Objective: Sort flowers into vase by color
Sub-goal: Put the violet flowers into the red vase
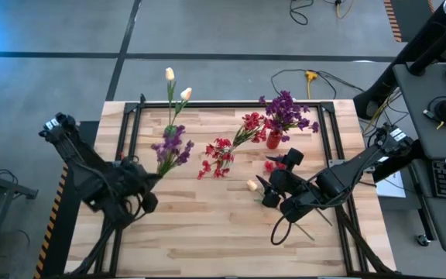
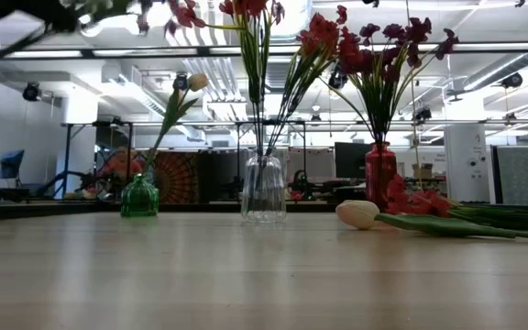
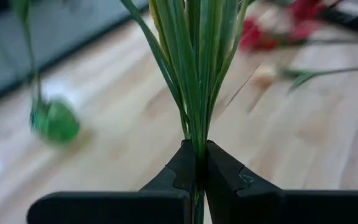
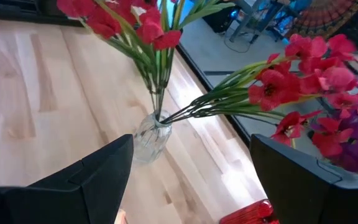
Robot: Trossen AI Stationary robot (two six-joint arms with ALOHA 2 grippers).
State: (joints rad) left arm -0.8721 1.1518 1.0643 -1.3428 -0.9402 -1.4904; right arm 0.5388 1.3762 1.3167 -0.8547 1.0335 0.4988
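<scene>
High view shows my left hand point(image 1: 155, 177) clenched on the purple flower's point(image 1: 173, 146) stems, lifted over the tabletop point(image 1: 207, 225); my right hand point(image 1: 273, 184) (fingers spread) hovers near the clear vase point(image 4: 149, 138).

The counter point(image 1: 207, 225) is pale wood with light grain, framed in black. A purple flower point(image 1: 172, 147) has green stems point(image 3: 197, 68), pinched in the black left claw point(image 3: 199, 168). Red blossoms point(image 2: 246, 9) stand in a clear glass vase point(image 2: 263, 189). A cream-yellow tulip point(image 2: 197, 82) rises from a green vase point(image 2: 139, 197), purple blossoms point(image 2: 401, 37) from a red vase point(image 2: 380, 174). A cream tulip bud point(image 2: 357, 214) lies beside red flowers point(image 2: 420, 202).
</scene>
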